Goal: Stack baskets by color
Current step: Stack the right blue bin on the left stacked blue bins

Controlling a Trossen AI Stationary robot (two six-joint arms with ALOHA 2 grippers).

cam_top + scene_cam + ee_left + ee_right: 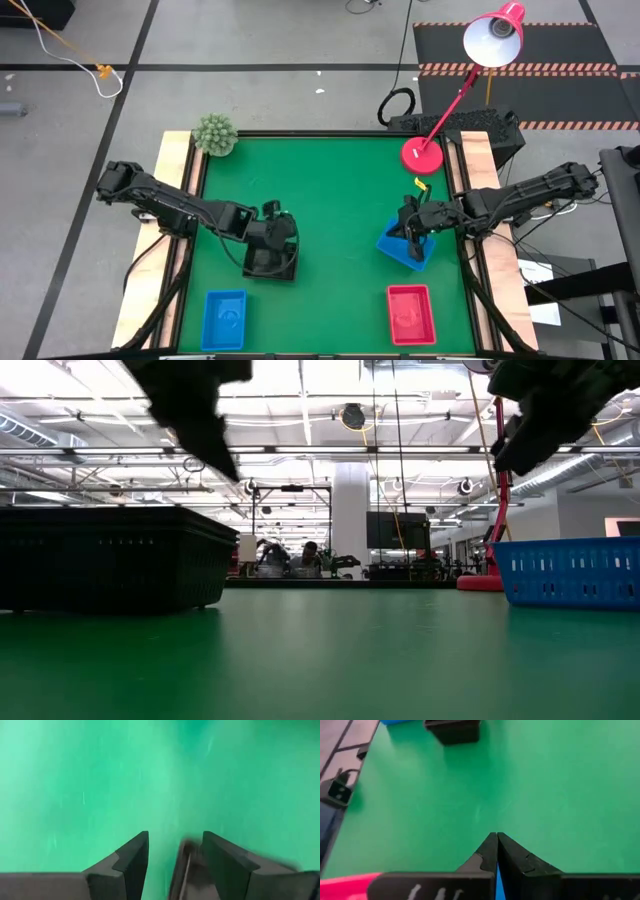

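Note:
A black basket [268,265] [110,555] rests on its base on the green table, left of centre. My left gripper [282,232] [175,865] hangs open just above it, clear of it in the low view. A blue basket [402,250] [570,572] sits on the table at the right. My right gripper [412,232] [497,845] is shut and hovers well above it, with nothing between its fingers. Another blue basket [224,318] and a red basket [411,313] stand near the front edge.
A red lamp stands with its round base [422,153] at the table's far right. A small green plant [214,133] sits at the far left corner. Wooden rails [178,200] border the table's left and right sides. Bare green table [340,210] lies between the arms.

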